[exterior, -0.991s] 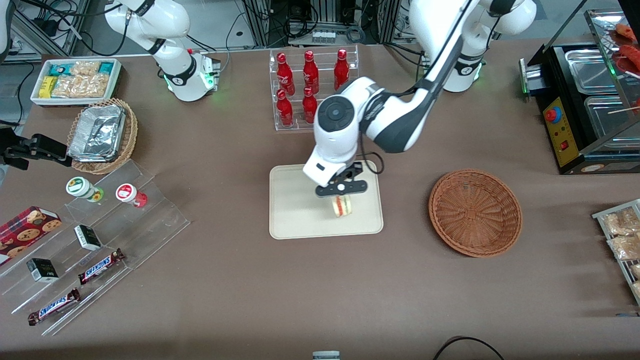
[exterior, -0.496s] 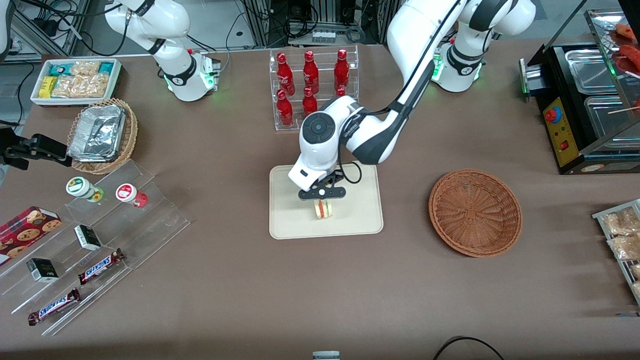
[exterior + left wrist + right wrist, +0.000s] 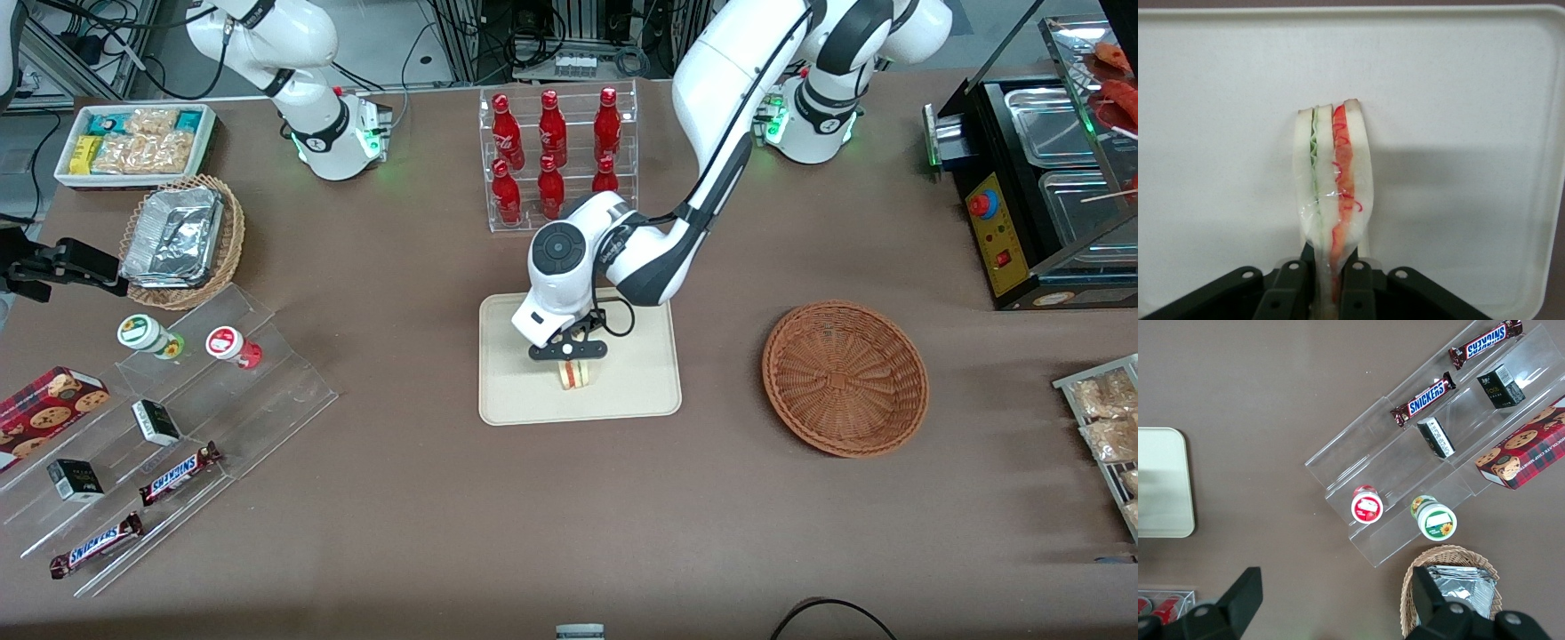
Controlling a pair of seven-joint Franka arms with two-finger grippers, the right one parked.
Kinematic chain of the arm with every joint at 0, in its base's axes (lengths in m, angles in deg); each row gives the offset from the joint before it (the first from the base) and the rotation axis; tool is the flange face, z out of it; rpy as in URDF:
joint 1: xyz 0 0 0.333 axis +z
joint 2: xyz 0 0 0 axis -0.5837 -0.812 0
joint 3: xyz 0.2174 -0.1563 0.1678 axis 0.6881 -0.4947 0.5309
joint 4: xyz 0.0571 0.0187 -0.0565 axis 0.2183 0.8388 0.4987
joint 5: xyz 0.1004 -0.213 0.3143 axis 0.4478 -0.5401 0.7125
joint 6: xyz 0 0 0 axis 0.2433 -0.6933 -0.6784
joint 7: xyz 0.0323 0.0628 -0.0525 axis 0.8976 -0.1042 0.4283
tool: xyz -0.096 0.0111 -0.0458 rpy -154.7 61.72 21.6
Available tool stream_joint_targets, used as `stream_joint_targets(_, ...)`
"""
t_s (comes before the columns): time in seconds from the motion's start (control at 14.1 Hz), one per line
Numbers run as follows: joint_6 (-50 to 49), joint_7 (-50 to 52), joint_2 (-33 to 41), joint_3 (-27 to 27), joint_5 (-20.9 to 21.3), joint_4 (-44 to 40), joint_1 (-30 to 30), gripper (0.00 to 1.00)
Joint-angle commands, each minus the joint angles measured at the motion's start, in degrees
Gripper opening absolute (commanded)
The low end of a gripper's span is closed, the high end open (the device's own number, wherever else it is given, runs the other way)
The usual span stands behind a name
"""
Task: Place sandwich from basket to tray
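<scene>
Item one, the gripper point(image 3: 569, 356): we find it low over the tray point(image 3: 516, 400), about midway across it, its two fingers point(image 3: 1290, 293) clamped together on the sandwich point(image 3: 575, 373). In the wrist view we see the dark finger pads pressing both bread faces at the wedge's narrow end.

Item two, the sandwich point(image 3: 1333, 200): we note a pale triangular wedge held upright on edge, with green filling along one layer and red-orange along the other, and a clear film wrinkled over the cut side. It hangs below the gripper, over the tray's middle. We cannot tell whether its lower edge touches the tray or sits just above it.

Item three, the tray point(image 3: 1218, 80): we record it as cream, rectangular, with rounded corners and a low rim, lying flat on the brown table point(image 3: 444, 516), with only the sandwich over it.

Item four, the basket point(image 3: 845, 378): a round, reddish-brown wicker bowl, well apart from the tray toward the working arm's end of the table. We see nothing inside it.

Item five, surroundings: we list a clear rack of red bottles point(image 3: 551, 151) farther from the front camera than the tray, and, toward the parked arm's end, a tan wicker basket of foil containers point(image 3: 182, 240) and a clear stepped stand with Snickers bars point(image 3: 178, 471).
</scene>
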State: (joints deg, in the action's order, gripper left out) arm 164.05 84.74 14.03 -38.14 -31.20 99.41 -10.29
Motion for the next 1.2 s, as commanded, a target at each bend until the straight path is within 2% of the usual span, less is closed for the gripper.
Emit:
stream_joint_targets(0.0, -0.5, -0.3, 0.1, 0.5, -0.1, -1.2, -0.7, 1.0)
stream_joint_targets(0.42, -9.6, 0.5, 8.9, 0.9, -0.7, -1.4, 2.3, 1.0)
stream_joint_targets(0.92, -25.4, -0.3, 24.2, 0.9, -0.7, -0.2, 14.5, 1.0)
stream_joint_targets(1.13, -26.6, -5.6, 32.1, 1.0, 0.2, 6.2, 18.7, 1.0)
